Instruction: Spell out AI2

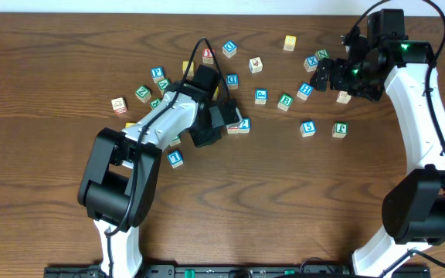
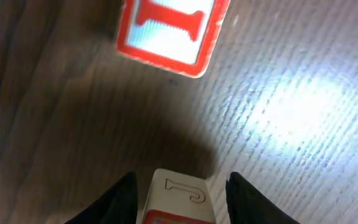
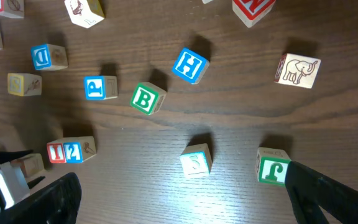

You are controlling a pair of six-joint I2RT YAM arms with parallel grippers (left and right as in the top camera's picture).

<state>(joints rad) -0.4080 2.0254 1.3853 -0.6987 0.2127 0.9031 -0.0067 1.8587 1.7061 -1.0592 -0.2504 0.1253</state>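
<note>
A red-framed "I" block [image 2: 169, 31] lies on the table just ahead of my left gripper [image 2: 182, 199]. The fingers are open, and between them sits a block [image 2: 179, 190] with a red-edged face and a "J" engraved on its side. Small gaps show on both sides of it, and its main letter is hidden. In the overhead view the left gripper [image 1: 221, 122] is beside the "I" [image 1: 232, 127] and blue "2" [image 1: 244, 123] blocks, which stand side by side. The right wrist view shows the "I" [image 3: 56, 152] and the "2" [image 3: 73, 150]. My right gripper [image 1: 324, 77] is open and empty, above the table.
Loose blocks lie scattered: blue "H" [image 3: 189, 65], green "B" [image 3: 145, 99], a teal block [image 3: 196, 162], green "J" [image 3: 272, 169], an elephant block [image 3: 298, 70], blue "D" [image 3: 42, 56] and blue "P" [image 3: 95, 88]. More blocks cluster at the left arm [image 1: 149, 89].
</note>
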